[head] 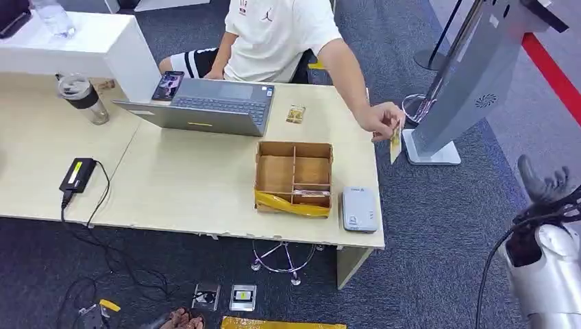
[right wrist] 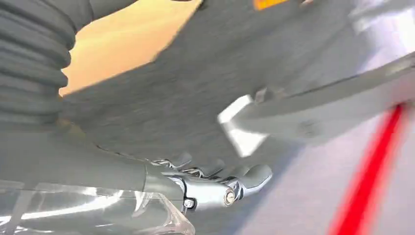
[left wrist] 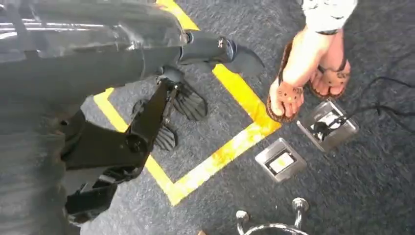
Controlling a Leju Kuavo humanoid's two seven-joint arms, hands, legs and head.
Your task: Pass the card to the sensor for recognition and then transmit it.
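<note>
Right hand raised off the surface's right end, fingers spread, holding nothing. Left hand hanging low over the carpet, fingers loosely apart, empty too. Card pinched by a person's hand past the surface's far right corner, well apart from the right hand. Likely slip at handover if grasped by a thin edge. Sensor flat at the near right corner beside a cardboard tray. Farther back, laptop, grey kiosk stand.
</note>
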